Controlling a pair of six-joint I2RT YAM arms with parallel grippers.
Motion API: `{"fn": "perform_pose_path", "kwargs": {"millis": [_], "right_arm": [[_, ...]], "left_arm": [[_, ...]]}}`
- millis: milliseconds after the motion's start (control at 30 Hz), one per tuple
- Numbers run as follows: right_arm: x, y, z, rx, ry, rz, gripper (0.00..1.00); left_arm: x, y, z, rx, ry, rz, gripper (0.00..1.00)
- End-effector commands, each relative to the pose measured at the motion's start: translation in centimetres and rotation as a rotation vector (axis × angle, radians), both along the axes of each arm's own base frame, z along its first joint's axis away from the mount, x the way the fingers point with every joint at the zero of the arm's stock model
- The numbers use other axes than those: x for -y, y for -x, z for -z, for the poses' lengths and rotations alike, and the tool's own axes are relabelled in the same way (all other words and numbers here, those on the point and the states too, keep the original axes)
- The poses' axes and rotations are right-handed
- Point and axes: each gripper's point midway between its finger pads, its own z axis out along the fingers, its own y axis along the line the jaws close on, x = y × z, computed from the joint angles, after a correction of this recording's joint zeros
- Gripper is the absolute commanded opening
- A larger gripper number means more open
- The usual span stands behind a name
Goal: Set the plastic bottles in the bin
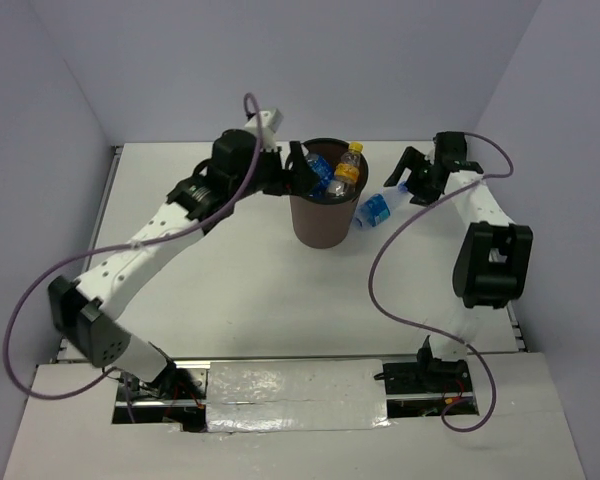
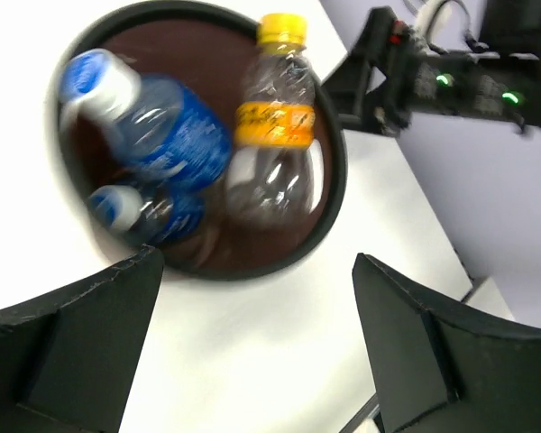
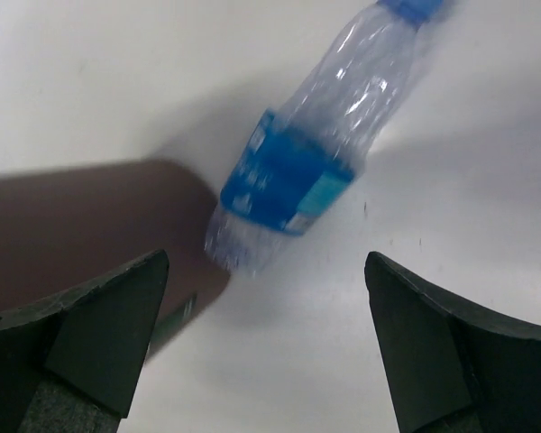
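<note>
The brown bin (image 1: 320,225) stands at the middle of the table. An orange-capped bottle (image 1: 348,165) and two blue-label bottles (image 1: 318,168) stick up out of it. The left wrist view looks down into the bin's rim (image 2: 335,185) and shows the orange bottle (image 2: 272,117) and both blue ones (image 2: 158,126), (image 2: 135,209). My left gripper (image 1: 300,173), (image 2: 257,343) is open and empty at the bin's left rim. Another blue-label bottle (image 1: 377,207), (image 3: 298,171) lies on the table against the bin's right side (image 3: 81,225). My right gripper (image 1: 412,178), (image 3: 266,343) is open and empty just beyond that bottle. The red-capped bottle does not show.
Purple-grey walls close in the table (image 1: 230,290) at the back and sides. The right arm's elbow (image 1: 493,262) stands near the table's right edge. Cables (image 1: 380,280) loop over the table from both arms.
</note>
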Motion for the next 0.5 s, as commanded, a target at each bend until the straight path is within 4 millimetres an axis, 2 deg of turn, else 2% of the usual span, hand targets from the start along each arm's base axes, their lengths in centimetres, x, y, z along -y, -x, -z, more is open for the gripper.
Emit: {"fn": "perform_pose_path", "kwargs": {"millis": [0, 67, 100, 167, 200, 267, 300, 333, 367, 433, 467], "right_arm": [[1.0, -1.9, 3.2, -0.146, -0.018, 0.16, 0.97], [0.7, -3.6, 3.3, -0.135, -0.03, 0.158, 0.97], [0.4, -4.9, 3.7, -0.133, -0.027, 0.157, 0.97], [0.2, -5.9, 4.1, -0.138, -0.011, 0.16, 0.98], [-0.1, -6.8, 4.6, -0.15, 0.011, 0.164, 0.98], [-0.1, -7.5, 5.2, -0.168, 0.044, 0.175, 0.99], [0.4, -7.8, 6.6, -0.195, 0.076, 0.197, 0.99], [0.4, -8.2, 6.5, -0.194, 0.088, 0.205, 0.99], [0.5, -8.3, 7.8, -0.222, 0.101, 0.218, 0.99], [1.2, -8.3, 8.6, -0.259, 0.137, 0.261, 0.99], [1.3, -8.1, 9.8, -0.289, 0.156, 0.269, 0.99]], "left_arm": [[-5.0, 2.1, -2.6, 0.092, 0.013, -0.148, 0.99], [-7.3, 2.9, -2.1, 0.096, 0.012, -0.225, 0.99], [-8.8, 4.3, -1.5, 0.089, 0.022, -0.251, 0.99], [-10.8, 5.2, -0.8, 0.087, 0.022, -0.319, 0.99], [-12.1, 6.3, 0.2, 0.074, 0.029, -0.345, 0.99], [-13.4, 7.1, 1.1, 0.061, 0.037, -0.39, 0.99], [-14.0, 7.9, 2.2, 0.036, 0.054, -0.409, 0.99], [-14.4, 8.2, 2.8, 0.023, 0.059, -0.421, 0.99], [-14.9, 8.8, 3.8, 0.002, 0.077, -0.445, 0.99], [-15.3, 9.2, 4.6, -0.013, 0.098, -0.462, 0.99], [-15.5, 9.5, 4.6, -0.018, 0.122, -0.472, 0.99]]}}
